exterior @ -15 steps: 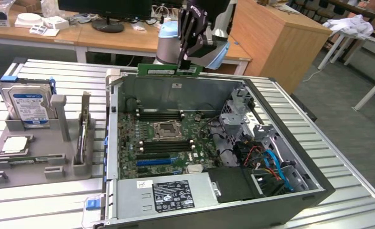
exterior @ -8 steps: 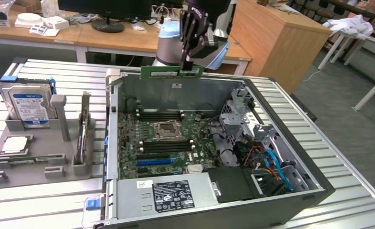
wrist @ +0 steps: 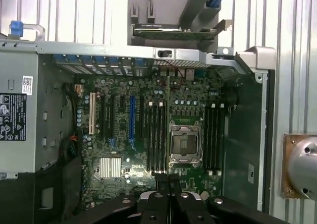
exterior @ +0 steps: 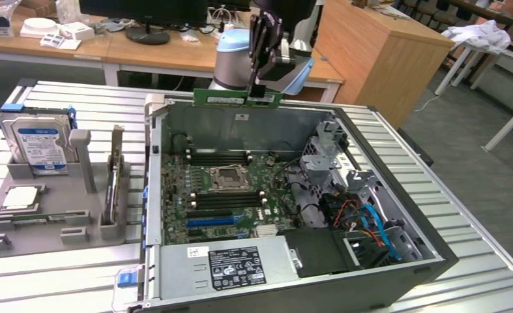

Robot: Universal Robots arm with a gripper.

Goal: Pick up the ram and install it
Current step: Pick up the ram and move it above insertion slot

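The gripper (exterior: 258,93) has its fingers closed narrowly on the ram (exterior: 221,98), nearer the exterior view's right end, level above the far wall of the open case (exterior: 430,257). The ram looks light, stiff, thin and fragile. Its bare edges seem safest to grip, not its chips.

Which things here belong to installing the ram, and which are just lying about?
Part of the job:
- ram, held in the gripper
- motherboard in the open case
- memory slots

Lying about:
- hard drive
- grey tray
- monitor
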